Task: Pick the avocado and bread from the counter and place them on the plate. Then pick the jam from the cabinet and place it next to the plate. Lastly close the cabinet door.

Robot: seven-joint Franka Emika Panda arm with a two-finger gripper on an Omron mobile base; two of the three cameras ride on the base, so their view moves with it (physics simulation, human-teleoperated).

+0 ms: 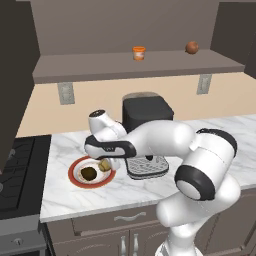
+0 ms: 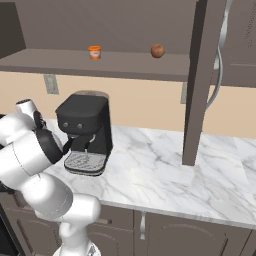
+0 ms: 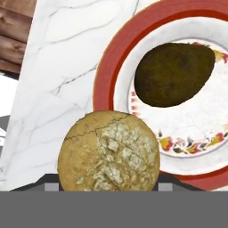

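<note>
The tan, cracked bread (image 3: 109, 151) sits between my fingertips, with my gripper (image 1: 105, 160) shut on it just over the near rim of the red-rimmed plate (image 3: 106, 67). The dark avocado (image 3: 173, 74) lies on the plate's cream centre, beside the bread (image 1: 104, 165). From the left base view the avocado (image 1: 88, 173) rests on the plate (image 1: 75, 181) at the left of the marble counter (image 1: 62, 147). The orange jam (image 1: 139, 53) (image 2: 94, 52) stands on the open cabinet shelf (image 1: 100, 67). The cabinet door (image 2: 200, 80) stands open, edge-on.
A black coffee machine (image 1: 146, 116) (image 2: 85, 125) stands right of the plate, close to my arm. A reddish-brown ball (image 1: 192, 47) (image 2: 157, 51) sits on the shelf right of the jam. A stove (image 1: 20, 170) borders the counter's left end.
</note>
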